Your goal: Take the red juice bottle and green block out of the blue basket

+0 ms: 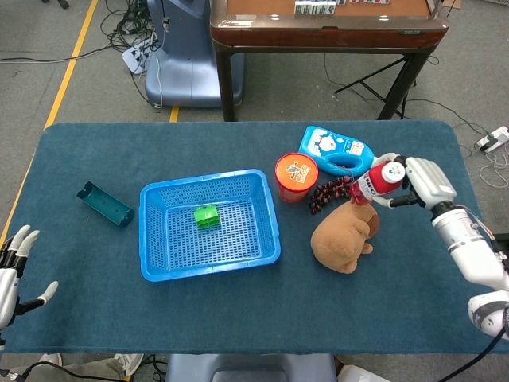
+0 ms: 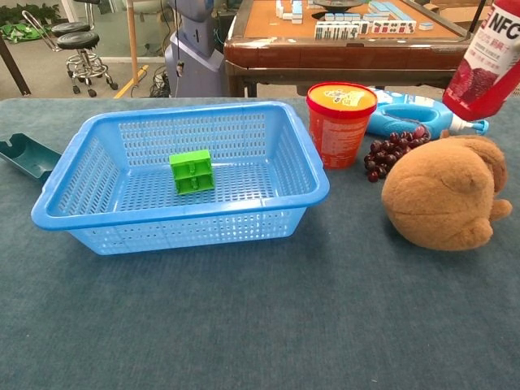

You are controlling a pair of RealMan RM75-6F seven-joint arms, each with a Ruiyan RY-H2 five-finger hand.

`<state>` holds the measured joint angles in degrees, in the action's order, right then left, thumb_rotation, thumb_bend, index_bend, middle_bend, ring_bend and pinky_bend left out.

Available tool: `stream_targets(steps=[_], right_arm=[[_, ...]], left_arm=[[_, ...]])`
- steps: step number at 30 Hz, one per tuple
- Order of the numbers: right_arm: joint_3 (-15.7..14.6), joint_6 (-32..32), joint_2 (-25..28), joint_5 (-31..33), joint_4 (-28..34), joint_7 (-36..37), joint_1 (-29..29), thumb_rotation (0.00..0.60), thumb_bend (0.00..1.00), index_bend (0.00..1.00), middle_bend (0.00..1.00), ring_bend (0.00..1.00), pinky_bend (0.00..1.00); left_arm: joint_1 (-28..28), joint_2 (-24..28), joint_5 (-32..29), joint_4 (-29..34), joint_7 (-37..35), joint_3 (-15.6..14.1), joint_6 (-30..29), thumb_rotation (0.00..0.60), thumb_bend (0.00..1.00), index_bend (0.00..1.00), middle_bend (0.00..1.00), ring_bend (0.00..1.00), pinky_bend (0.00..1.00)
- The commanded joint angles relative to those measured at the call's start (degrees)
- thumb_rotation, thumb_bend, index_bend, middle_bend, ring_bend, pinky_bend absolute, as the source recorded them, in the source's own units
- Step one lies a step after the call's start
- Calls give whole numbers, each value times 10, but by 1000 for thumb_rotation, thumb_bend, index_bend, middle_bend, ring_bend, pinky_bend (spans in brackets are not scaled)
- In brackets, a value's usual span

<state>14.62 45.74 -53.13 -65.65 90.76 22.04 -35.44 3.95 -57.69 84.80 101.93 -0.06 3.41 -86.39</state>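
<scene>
red juice bottle (image 2: 489, 61) (white NFC lettering), green block (image 1: 207, 216)

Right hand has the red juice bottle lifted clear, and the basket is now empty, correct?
Not quite. The right hand does hold the red juice bottle clear of the blue basket, but the green block sits inside it; both views show this.

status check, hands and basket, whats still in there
Right hand holds red juice bottle above plush toy, outside blue basket. Left hand open, off to the side. Green block in basket, nothing covering it.
</scene>
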Motion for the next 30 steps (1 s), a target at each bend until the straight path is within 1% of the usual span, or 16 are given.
stream_targets(steps=[1, 10, 13, 15, 18, 21, 26, 28, 30], right_arm=[[-10, -15, -17, 19, -39, 2, 7, 600, 367, 560, 499, 454, 552], [-28, -72, -74, 48, -139, -15, -6, 600, 362, 560, 467, 451, 552], [-31, -86, -100, 53, -171, -20, -12, 600, 357, 558, 447, 432, 553], [-29, -93, -112, 57, -185, -16, -13, 600, 357, 538, 430, 414, 544], [-27, -105, -126, 56, -204, -6, -15, 600, 355, 462, 386, 370, 512], [-28, -118, -132, 50, -216, 2, -16, 600, 353, 332, 316, 294, 449], [-26, -136, -129, 42, -220, 14, -15, 600, 352, 76, 159, 149, 317], [-25, -140, -125, 37, -217, 17, -14, 600, 352, 21, 108, 108, 273], [-24, -139, -118, 32, -212, 20, -12, 600, 353, 0, 60, 69, 235]], left_arm=[[1, -1, 0, 1, 2, 0, 2, 600, 279, 0, 0, 0, 192], [2, -5, -2, 2, 8, -3, 7, 600, 279, 0, 0, 0, 192], [1, -5, -4, 2, 9, -4, 7, 600, 279, 0, 0, 0, 192], [1, -5, -4, 1, 9, -4, 7, 600, 279, 0, 0, 0, 192], [0, -5, -6, 0, 10, -4, 7, 600, 279, 0, 0, 0, 192], [-1, -5, -8, 0, 10, -4, 6, 600, 279, 0, 0, 0, 192], [0, -6, -10, -1, 11, -4, 8, 600, 279, 0, 0, 0, 192], [0, -7, -10, -2, 10, -3, 8, 600, 279, 0, 0, 0, 192], [0, -7, -10, -3, 9, -3, 7, 600, 279, 0, 0, 0, 192]])
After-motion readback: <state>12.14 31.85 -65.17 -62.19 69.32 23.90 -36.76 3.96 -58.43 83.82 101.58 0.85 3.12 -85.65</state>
